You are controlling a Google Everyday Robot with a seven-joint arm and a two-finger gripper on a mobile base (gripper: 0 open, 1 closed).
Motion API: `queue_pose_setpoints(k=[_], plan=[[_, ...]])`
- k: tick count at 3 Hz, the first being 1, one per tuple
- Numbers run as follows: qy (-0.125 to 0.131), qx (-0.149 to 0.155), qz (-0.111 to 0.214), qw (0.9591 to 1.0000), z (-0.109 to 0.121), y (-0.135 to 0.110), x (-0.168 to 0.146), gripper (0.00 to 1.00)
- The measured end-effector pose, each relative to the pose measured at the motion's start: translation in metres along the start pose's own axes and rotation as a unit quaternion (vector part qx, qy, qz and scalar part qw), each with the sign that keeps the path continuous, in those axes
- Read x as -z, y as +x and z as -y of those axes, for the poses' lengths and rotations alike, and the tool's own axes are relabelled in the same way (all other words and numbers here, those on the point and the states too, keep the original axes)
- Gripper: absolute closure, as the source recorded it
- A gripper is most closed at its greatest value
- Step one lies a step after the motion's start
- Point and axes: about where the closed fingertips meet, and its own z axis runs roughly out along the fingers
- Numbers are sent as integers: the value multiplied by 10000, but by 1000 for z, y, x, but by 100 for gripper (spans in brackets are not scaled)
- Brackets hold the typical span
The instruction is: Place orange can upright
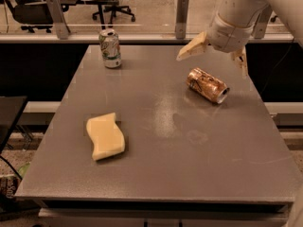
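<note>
The orange can (207, 85) lies on its side on the grey table (161, 145), right of the middle, its silver end facing front right. My gripper (213, 56) hangs above and just behind the can, not touching it. Its two pale fingers are spread wide apart, one finger (191, 48) to the left and the other (242, 59) to the right. Nothing is held between them.
A white-and-green can (110, 48) stands upright at the table's back left. A yellow sponge (105, 135) lies at the front left. Office chairs and a railing stand behind the table. A dark surface (7, 117) is at the left.
</note>
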Motion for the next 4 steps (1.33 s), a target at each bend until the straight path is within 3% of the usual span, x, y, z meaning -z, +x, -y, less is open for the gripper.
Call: queue_pose_setpoints(k=[1, 2, 4], plan=[[151, 509, 70, 9986, 1, 2, 1, 0], [269, 1095, 219, 9934, 2, -4, -1, 0], [139, 1808, 423, 9825, -13, -8, -27, 0]])
